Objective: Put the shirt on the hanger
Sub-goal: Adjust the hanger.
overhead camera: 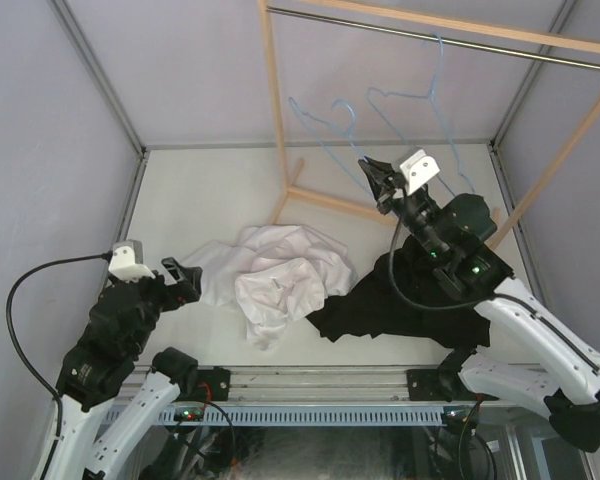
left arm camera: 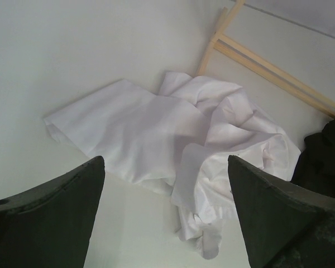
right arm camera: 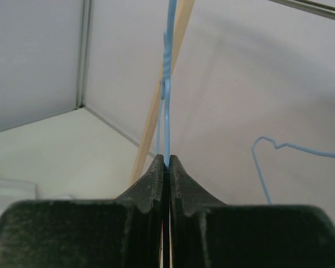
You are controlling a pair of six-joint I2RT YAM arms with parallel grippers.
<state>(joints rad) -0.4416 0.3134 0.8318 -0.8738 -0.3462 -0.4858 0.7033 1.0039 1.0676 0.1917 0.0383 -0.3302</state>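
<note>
Hanger (right arm camera: 168,111) pinched steady in my right gripper (right arm camera: 167,163), I hold my left gripper (left arm camera: 164,167) wide over the shirt (left arm camera: 151,125) to grab.

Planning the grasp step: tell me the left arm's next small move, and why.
Probably lower the left jaws onto the shirt edge nearest them and close. They stand wide open, pointed at it, holding nothing, while the right jaws are shut on the blue hanger.
</note>
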